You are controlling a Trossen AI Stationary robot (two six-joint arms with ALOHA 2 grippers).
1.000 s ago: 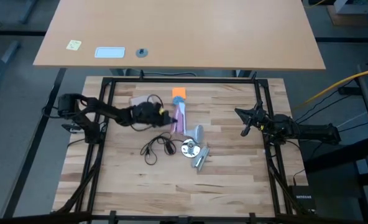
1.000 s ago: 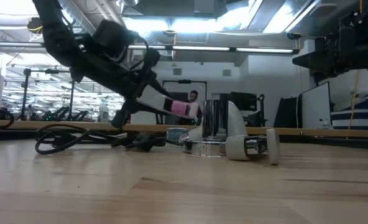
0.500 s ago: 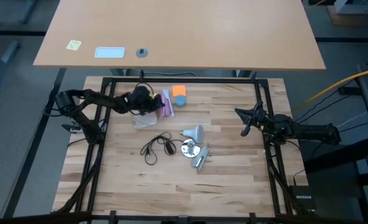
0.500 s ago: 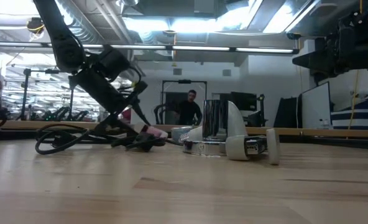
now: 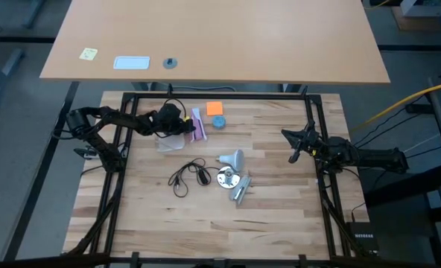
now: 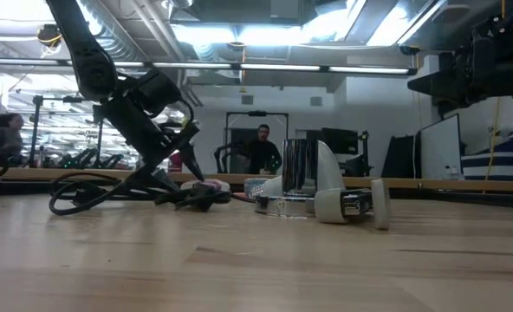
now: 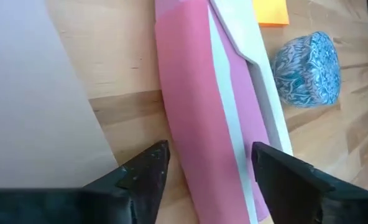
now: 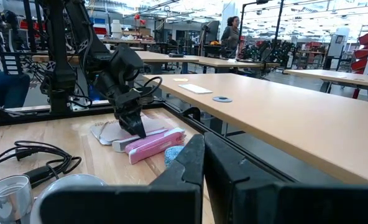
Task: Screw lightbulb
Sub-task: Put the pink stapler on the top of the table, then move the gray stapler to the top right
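The frosted white lightbulb (image 5: 233, 158) lies on its side mid-table, just beyond the silvery socket (image 5: 226, 178), whose dark cord (image 5: 188, 176) trails left. In the low view the bulb (image 6: 328, 172) shows behind the upright socket (image 6: 298, 178). My left gripper (image 5: 188, 126) is at the far left, slanting down, open. Its fingers (image 7: 148, 169) stand on either side of the near end of a flat pink-and-white packet (image 7: 202, 106) that lies on the wood. My right gripper (image 5: 293, 146) waits shut and level at the table's right edge.
An orange note (image 5: 214, 109) and a blue patterned round thing (image 5: 218, 121) lie just to the right of the packet. A pale sheet (image 5: 173, 141) lies under the left gripper. A small white and metal part (image 5: 240, 188) rests by the socket. The near half of the table is bare wood.
My left gripper has swung toward the far left with the packet, tipping further down. The packet, lifted clear a second ago, now lies flat on the table beside the blue thing. The gripper then opened and let go of it.
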